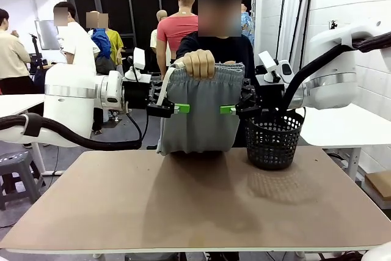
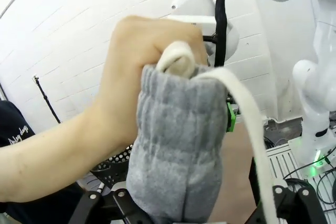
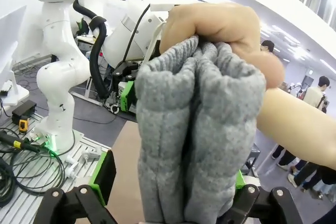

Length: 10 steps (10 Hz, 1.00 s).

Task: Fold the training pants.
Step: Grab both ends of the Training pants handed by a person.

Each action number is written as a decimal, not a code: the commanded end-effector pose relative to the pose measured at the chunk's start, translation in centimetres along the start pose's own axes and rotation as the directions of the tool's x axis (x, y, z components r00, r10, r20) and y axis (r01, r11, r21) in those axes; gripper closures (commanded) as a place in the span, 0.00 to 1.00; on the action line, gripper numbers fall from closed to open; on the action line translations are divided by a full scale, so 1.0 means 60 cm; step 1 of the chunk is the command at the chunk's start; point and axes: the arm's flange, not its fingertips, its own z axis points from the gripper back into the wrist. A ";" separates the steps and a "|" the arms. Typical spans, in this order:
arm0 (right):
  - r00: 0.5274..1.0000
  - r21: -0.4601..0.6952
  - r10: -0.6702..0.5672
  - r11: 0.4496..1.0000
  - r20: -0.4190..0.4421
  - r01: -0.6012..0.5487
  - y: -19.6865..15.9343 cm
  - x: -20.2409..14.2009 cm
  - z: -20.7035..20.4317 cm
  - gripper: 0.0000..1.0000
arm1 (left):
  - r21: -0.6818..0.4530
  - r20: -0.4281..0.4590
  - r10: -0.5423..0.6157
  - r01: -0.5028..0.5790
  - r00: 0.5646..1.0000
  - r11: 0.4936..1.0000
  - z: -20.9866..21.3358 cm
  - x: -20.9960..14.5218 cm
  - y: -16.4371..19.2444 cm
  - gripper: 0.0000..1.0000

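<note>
A person's hand (image 1: 198, 63) holds the light grey training pants (image 1: 198, 117) bunched by the waistband, and they hang down to the table's far edge. My left gripper (image 1: 180, 109) is at their left edge and my right gripper (image 1: 229, 109) at their right edge, both at mid-height. Each stands open, with the cloth between its spread fingers. In the left wrist view the pants (image 2: 176, 150) fill the gap of the left gripper (image 2: 194, 211), and the white drawstring (image 2: 247, 114) drapes over them. In the right wrist view the folded cloth (image 3: 194, 140) hangs inside the right gripper (image 3: 168, 205).
A black mesh basket (image 1: 273, 140) stands at the table's far right, just beside the right gripper. The brown tabletop (image 1: 195, 206) stretches bare toward me. Other people stand in the background behind the person.
</note>
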 end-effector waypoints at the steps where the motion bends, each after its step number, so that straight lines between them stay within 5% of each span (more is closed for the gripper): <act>1: 0.999 0.024 -0.014 1.000 0.048 0.013 -0.014 0.003 -0.009 0.20 | 0.005 0.050 -0.001 0.000 0.999 1.000 0.004 -0.009 -0.003 0.23; 5: 0.996 0.028 -0.045 0.999 0.075 0.043 -0.014 0.008 -0.004 0.99 | 0.043 0.045 0.059 -0.061 0.997 0.997 0.002 -0.026 0.009 1.00; 10: 0.995 0.050 -0.077 0.996 0.060 0.074 -0.016 0.006 -0.007 1.00 | 0.005 0.073 0.097 -0.098 0.993 0.995 0.003 -0.041 0.021 1.00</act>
